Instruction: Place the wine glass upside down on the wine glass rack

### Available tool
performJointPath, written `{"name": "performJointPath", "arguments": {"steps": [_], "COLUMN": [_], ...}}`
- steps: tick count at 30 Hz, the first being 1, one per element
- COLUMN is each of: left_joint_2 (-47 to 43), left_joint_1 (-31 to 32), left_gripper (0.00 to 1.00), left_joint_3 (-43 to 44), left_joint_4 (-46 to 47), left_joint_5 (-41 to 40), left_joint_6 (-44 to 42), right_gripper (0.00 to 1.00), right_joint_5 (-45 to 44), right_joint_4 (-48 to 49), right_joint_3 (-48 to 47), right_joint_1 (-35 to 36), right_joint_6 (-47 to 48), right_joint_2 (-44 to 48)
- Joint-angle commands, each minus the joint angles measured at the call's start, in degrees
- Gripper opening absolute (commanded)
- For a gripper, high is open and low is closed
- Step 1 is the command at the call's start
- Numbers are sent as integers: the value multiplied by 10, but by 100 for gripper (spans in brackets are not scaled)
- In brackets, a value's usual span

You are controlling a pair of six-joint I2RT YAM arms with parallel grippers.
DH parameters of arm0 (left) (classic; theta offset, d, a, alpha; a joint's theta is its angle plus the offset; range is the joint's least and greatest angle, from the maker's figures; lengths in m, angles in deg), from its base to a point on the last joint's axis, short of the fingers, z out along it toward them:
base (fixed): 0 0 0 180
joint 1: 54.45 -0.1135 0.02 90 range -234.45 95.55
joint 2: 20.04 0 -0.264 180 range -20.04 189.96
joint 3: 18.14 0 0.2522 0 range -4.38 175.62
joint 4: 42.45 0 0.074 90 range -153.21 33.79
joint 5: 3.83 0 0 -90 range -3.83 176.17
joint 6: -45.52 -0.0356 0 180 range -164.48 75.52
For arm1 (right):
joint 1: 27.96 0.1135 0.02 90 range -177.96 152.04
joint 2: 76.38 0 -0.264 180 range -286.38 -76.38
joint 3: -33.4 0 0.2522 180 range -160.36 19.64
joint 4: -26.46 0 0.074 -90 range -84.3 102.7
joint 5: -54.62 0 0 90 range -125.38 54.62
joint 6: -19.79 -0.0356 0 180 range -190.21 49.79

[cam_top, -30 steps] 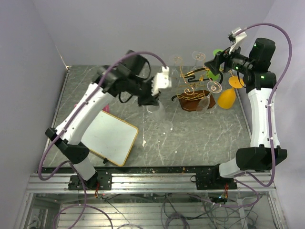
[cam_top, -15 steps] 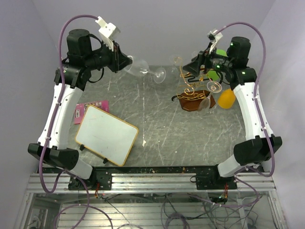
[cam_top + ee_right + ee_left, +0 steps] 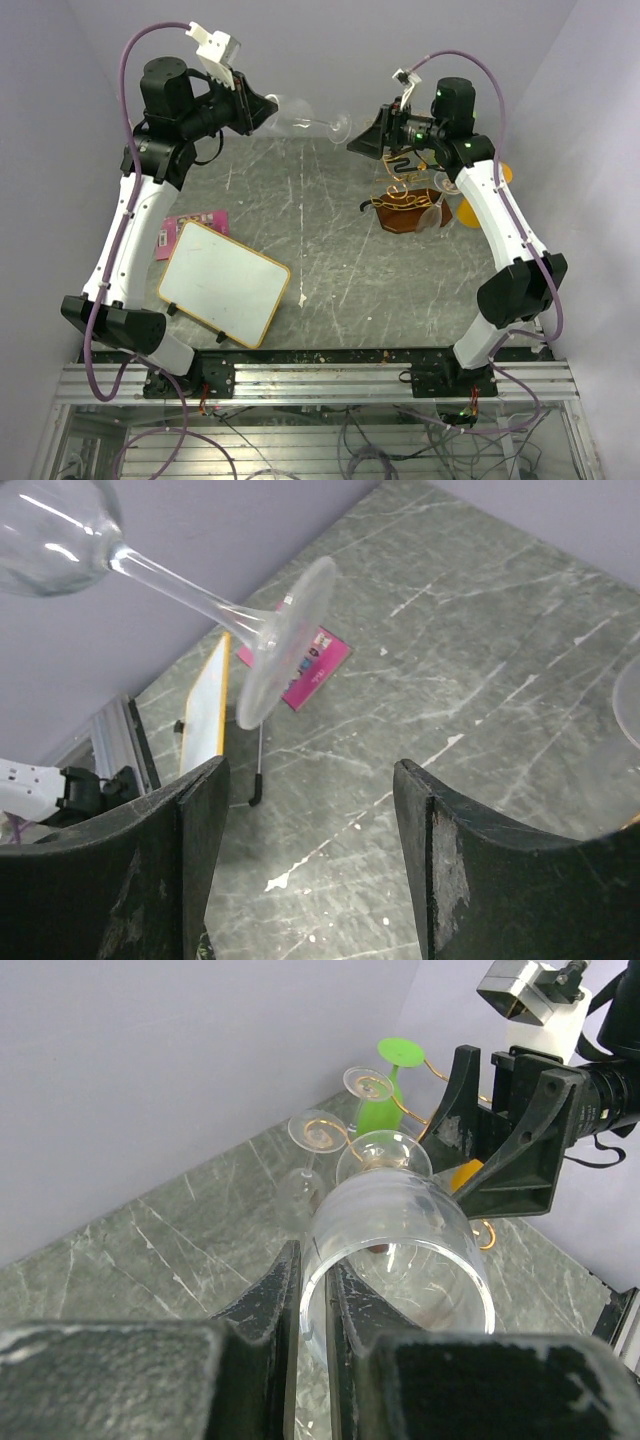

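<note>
My left gripper (image 3: pixel 265 110) is raised at the back left and shut on the rim of a clear wine glass (image 3: pixel 300 118), one finger inside the bowl and one outside (image 3: pixel 313 1260). The glass (image 3: pixel 400 1220) lies roughly level, its foot (image 3: pixel 340 128) pointing right. My right gripper (image 3: pixel 362 140) is open and empty, facing the foot from just to its right. In the right wrist view the stem and foot (image 3: pixel 280 640) hang above and beyond my open fingers (image 3: pixel 310 860), apart from them. The wine glass rack (image 3: pixel 405 195), gold wire on a brown base, stands under my right arm.
Other glasses hang on the rack: a green one (image 3: pixel 385 1090), clear ones (image 3: pixel 315 1135) and an orange one (image 3: pixel 468 210). A white board with a yellow edge (image 3: pixel 222 285) lies at the front left, a pink card (image 3: pixel 175 232) beside it. Purple walls close in the back and sides.
My left arm lifted the glass off the table to the back left and turned it level. My right gripper swung left from the rack toward the glass's foot.
</note>
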Motion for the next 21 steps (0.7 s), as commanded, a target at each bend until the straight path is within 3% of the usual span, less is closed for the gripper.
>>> {"name": "performJointPath", "arguments": {"steps": [1, 9, 21], "left_joint_2": [-3, -4, -4], "left_joint_1": [0, 0, 5], "left_gripper": [7, 7, 7], "left_joint_3": [-6, -20, -37], "left_joint_4": [55, 70, 85], "left_joint_5": [-13, -4, 10], "left_joint_6": [20, 26, 28], "right_gripper": [64, 50, 36], "right_joint_5": [13, -57, -74], "right_joint_4": [24, 24, 39], "right_joint_3": [-32, -53, -57], "right_joint_1": [19, 29, 40], "right_joint_6": [-18, -51, -95], "right_joint_2": [-9, -19, -28]}}
